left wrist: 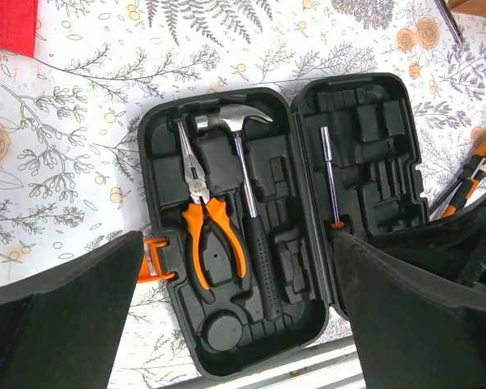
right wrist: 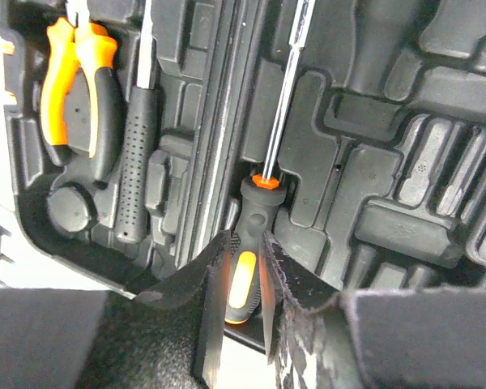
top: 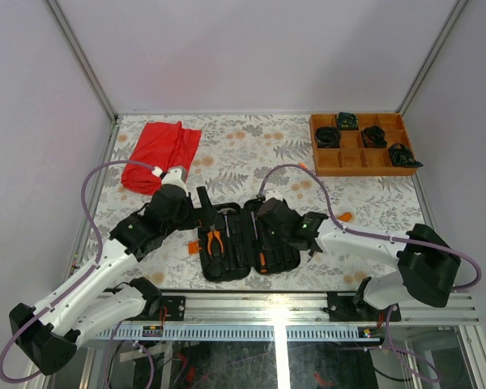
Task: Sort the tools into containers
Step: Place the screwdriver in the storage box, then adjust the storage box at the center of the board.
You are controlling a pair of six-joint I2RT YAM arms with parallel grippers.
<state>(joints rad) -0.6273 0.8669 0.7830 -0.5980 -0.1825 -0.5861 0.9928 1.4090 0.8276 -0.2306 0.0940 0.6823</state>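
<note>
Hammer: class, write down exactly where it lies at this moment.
In the left wrist view, the hammer lies in the left half of the open black tool case, just right of the pliers, its silver head at the far end.

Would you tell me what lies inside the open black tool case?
Left half of the case: pliers and a hammer. Right half: a screwdriver. Gripper fingers hide part of the right half.

Left arm (top: pixel 105 267) and right arm (top: pixel 364 239) meet over an open black case (top: pixel 227 274) holding pliers (top: pixel 215 243) and a screwdriver (top: pixel 262 261); behind on the table (top: pixel 251 154), a red cloth (top: pixel 160 154) and tray (top: pixel 364 171).
</note>
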